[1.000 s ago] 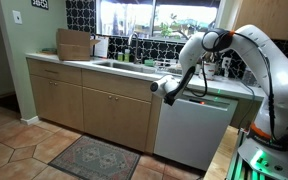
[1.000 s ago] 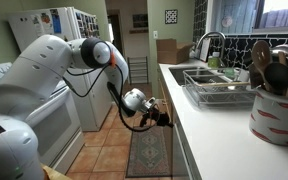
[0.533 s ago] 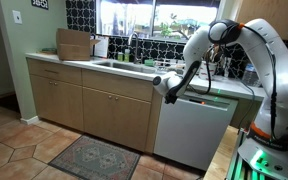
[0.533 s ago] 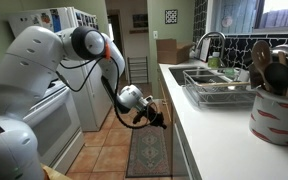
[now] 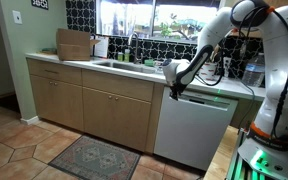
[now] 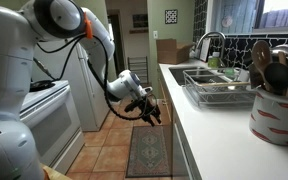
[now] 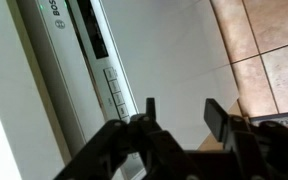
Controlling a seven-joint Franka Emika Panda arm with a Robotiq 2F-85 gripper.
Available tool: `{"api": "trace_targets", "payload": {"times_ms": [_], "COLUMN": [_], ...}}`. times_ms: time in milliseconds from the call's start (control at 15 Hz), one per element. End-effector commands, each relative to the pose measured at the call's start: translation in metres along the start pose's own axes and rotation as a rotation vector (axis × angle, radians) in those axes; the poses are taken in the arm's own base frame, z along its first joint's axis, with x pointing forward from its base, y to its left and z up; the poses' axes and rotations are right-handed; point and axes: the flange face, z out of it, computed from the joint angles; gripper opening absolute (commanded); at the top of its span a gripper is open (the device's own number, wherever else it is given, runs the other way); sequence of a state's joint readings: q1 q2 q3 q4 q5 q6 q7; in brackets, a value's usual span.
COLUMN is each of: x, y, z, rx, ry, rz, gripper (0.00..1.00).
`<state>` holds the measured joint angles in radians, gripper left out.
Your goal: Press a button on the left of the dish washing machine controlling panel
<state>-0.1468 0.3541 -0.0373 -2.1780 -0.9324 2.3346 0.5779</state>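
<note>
The white dish washing machine [image 5: 196, 130] stands under the counter, right of the tan cabinets. In the wrist view its flat door [image 7: 174, 50] fills much of the frame. The controlling panel [image 7: 89, 45] runs along its top edge, with a dark display and a row of small pale buttons [image 7: 114, 88]. In both exterior views my gripper [image 5: 173, 90] [image 6: 153, 110] hangs just in front of the door's upper left corner. The gripper [image 7: 184, 115] is open with nothing between its black fingers [image 7: 219, 118]. One fingertip sits close beside the button row. I cannot tell if it touches.
Tan cabinet doors [image 5: 84, 105] flank the machine on its left. A sink [image 5: 119, 65] and a dish rack [image 6: 219, 92] sit on the counter [image 6: 224, 140]. A rug [image 5: 94, 155] lies on the tiled floor, and a white stove [image 6: 54, 110] stands opposite.
The jaws were shut earlier and now stand apart. The arm's elbow has risen, and the gripper has shifted slightly up along the door's top left corner.
</note>
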Motion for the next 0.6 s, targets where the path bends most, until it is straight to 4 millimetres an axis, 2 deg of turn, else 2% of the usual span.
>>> {"api": "trace_targets", "payload": {"times_ms": [0,133,400,533], "x": [-0.045,-0.066,-0.106,-0.119], "y": [0.033,0.051,0.081,0.094], "z": [-0.028,-0.040,-0.059,-0.063], "rx": [0.150,0.233,0.363,0.423], "ry": [-0.020,-0.023,-0.016,-0.018], "rz": [0.001,-0.012,-0.019,-0.002], "gripper": [0.85,0.99,1.00,1.00]}}
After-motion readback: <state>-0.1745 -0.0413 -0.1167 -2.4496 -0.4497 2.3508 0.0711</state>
